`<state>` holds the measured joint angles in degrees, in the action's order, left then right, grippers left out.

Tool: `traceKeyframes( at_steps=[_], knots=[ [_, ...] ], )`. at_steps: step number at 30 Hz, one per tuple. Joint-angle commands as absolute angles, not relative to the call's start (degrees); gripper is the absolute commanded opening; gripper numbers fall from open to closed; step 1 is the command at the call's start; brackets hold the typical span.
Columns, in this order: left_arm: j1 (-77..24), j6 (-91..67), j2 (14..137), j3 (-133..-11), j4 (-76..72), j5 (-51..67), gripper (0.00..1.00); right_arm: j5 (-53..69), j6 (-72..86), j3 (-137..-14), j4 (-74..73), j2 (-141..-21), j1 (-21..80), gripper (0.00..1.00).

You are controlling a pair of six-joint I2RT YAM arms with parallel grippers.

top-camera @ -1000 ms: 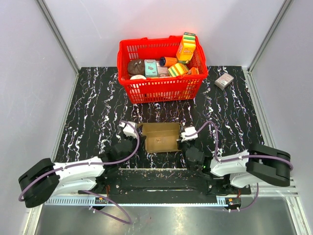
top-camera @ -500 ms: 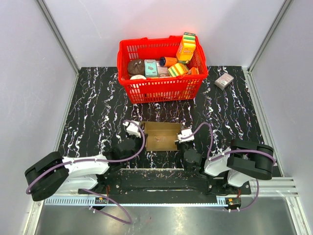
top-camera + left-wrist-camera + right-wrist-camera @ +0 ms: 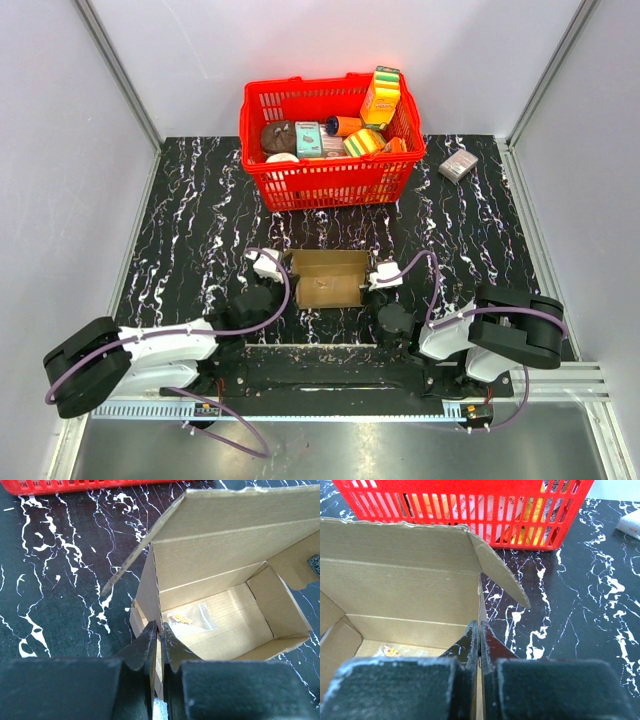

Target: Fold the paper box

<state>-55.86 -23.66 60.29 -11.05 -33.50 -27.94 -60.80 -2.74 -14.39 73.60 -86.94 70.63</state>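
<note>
**Q:** How do the grippers stand?
**A:** Left gripper (image 3: pixel 159 641) pinched narrow on the left wall of the paper box (image 3: pixel 330 280); right gripper (image 3: pixel 479 639) likewise on the right wall.

**Q:** And the box?
**A:** Open-topped between both arms, equally near, long axis left-right, lid flap upright on the far side towards the red basket (image 3: pixel 330 185).

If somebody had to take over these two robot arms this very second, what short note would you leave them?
Left gripper: shut, pinching the left side wall of the plain brown cardboard box.
Right gripper: shut, pinching the box's right side wall.
Box: upright on the black marbled table, in front of the red plastic basket, top open.
Done: walls stand up; a small clear packet lies inside.
Left: the lid and its side flaps stand open; fold them down and close.
</note>
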Motion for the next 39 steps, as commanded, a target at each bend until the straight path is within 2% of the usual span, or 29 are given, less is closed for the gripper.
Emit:
traceKeyframes(
  at_steps=[1, 15, 26, 32, 39],
  knots=[
    [-56.8, -25.3, 58.8, -10.5, -38.7, -26.3, 0.07, -58.6, 1.7, -15.0, 77.9, -86.7, 71.5, 0.0],
    [-58.2, -25.8, 63.2, -10.1, -41.9, -25.6, 0.09, -59.6, 7.3, -13.2, 77.4, -90.5, 72.9, 0.0],
    [-60.8, -27.9, 61.0, -8.1, -40.2, -27.8, 0.2, -62.7, 7.5, -12.9, 80.6, -94.2, 75.5, 0.0],
    [-62.3, -30.3, 58.9, -7.5, -36.0, -30.3, 0.3, -64.9, 5.6, -13.0, 83.5, -96.2, 77.3, 0.0],
    [-63.5, -31.8, 51.5, -6.5, -30.1, -31.6, 0.35, -66.6, 4.0, -12.7, 84.0, -95.3, 78.4, 0.0]
  ],
)
